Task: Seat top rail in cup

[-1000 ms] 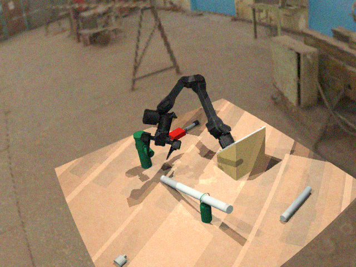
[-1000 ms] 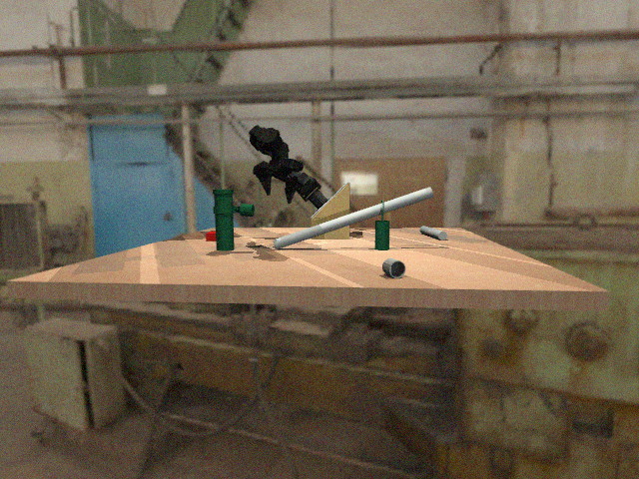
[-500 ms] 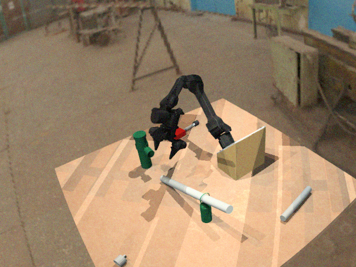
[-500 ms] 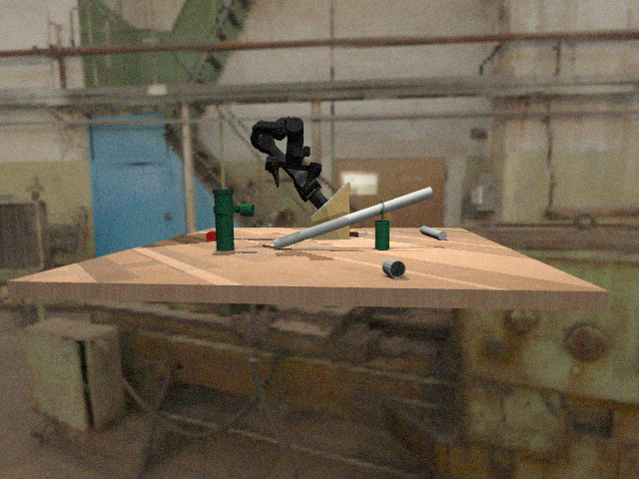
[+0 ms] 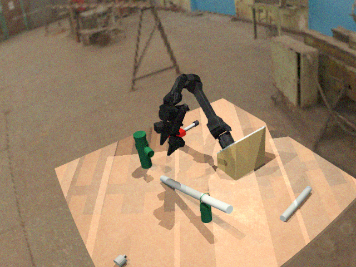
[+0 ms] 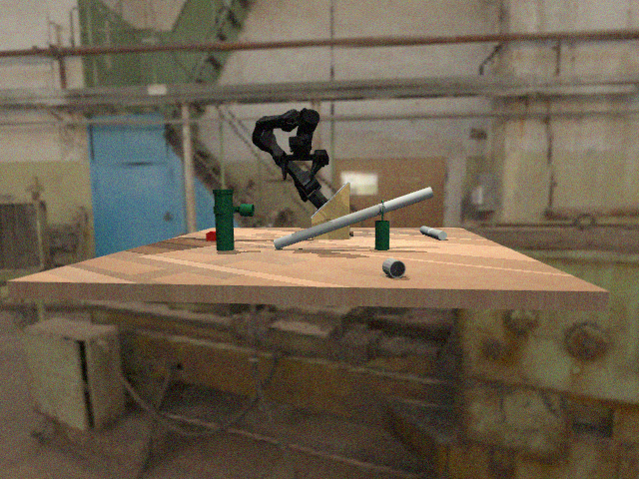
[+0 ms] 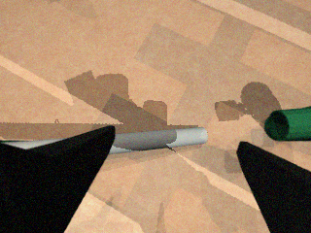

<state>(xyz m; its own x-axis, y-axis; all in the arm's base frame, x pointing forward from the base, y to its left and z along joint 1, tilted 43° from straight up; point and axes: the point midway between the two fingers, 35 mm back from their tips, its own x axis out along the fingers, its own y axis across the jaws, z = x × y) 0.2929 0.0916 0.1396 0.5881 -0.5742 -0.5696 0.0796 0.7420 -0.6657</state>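
The big green post (image 5: 145,161) (image 6: 224,232) stands upright. Its rail-end cup (image 5: 149,152) (image 6: 246,210) (image 7: 292,124) hangs on the brace band (image 6: 217,210) near the post cap, with its mouth toward the rail side. The light grey rail (image 5: 189,192) (image 6: 350,219) (image 7: 194,136) passes through the loop on the short green post (image 5: 206,213) (image 6: 381,235). It slopes: its end nearer the big post is down at table level, outside the cup, and its other end is raised. My gripper (image 5: 164,149) (image 6: 299,178) (image 7: 175,139) is open and empty, above and behind the rail's low end, not touching it.
A tan upright panel (image 5: 241,161) (image 6: 335,219) stands by the arm's base. A red tool (image 5: 181,132) (image 6: 210,236) lies behind the big post. A grey tube (image 5: 296,203) (image 6: 433,233) lies at the right. A small grey fitting (image 5: 120,260) (image 6: 393,267) lies near the table's front edge.
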